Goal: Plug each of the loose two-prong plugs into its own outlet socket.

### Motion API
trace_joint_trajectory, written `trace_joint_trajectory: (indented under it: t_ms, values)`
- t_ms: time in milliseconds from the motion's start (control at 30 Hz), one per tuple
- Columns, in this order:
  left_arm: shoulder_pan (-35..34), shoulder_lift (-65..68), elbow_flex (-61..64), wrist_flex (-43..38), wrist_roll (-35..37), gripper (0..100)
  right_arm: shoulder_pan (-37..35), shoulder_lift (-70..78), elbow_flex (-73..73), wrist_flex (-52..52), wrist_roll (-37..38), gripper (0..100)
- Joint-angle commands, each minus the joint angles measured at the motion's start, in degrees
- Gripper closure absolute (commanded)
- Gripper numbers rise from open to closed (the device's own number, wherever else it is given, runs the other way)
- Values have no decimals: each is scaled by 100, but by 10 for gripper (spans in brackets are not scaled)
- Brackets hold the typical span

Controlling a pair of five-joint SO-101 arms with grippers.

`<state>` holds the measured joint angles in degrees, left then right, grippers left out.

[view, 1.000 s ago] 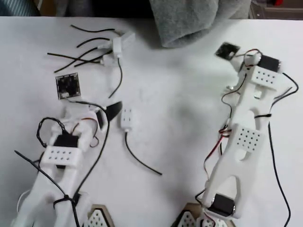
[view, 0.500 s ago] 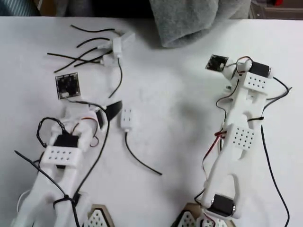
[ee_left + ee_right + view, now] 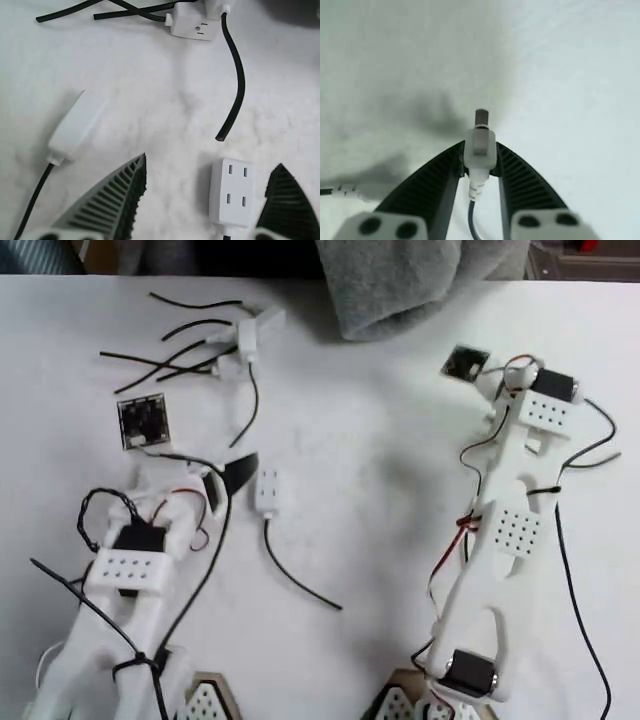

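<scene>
Item one, on the white table [image 3: 380, 490]: we found the right gripper [image 3: 480, 151] clamped on a white plug [image 3: 481, 137]. One ribbed black finger [image 3: 442, 175] pressed each side of its body, its metal prong [image 3: 481, 118] pointed out past the fingertips, and its thin cord [image 3: 471, 220] ran back between them; the plug was not plugged into anything, with bare tabletop behind it. In the high view we placed the right arm [image 3: 515, 530] stretched toward the far right part of the table, near a grey cloth [image 3: 400, 285] draped over the far edge. Item two: the left gripper [image 3: 211, 161] stood with its fingers well apart just over the table. A white outlet block [image 3: 231, 190] lay flat between them with four slots facing up (closer to the dark finger than to the grey one; we could not tell whether it touched). In the high view the same outlet block [image 3: 268, 490] lay just beside the black finger [image 3: 238, 472] of the left arm [image 3: 125, 575], its black cord [image 3: 300, 585] trailing toward the near edge. Item three: another outlet block [image 3: 75, 125], white with its cord attached, lay on the table beyond the grey finger, apart from both other blocks. Item four: farther off we logged a third outlet block [image 3: 195, 27], face up among crossed cords [image 3: 165, 363], and a curved cord [image 3: 235, 85] whose cut end stopped short of the first block.
</scene>
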<state>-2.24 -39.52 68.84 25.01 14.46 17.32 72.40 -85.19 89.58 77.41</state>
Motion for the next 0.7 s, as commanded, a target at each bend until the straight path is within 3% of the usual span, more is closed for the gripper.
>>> trace_joint_trajectory:
  t_ms: [0,133,300,667]
  values:
    - [57,-180,-35,-114,-70,635,-84,-1279,-158,242,-730,938]
    - [57,-180,-35,-114,-70,635,-488,-2062,-132,875,-1301,937]
    - [57,-180,-35,-114,-70,635,-1059,-2923,-97,884,-2435,939]
    - [57,-189,-35,-123,-79,635,-2000,-4743,281,927,-3622,938]
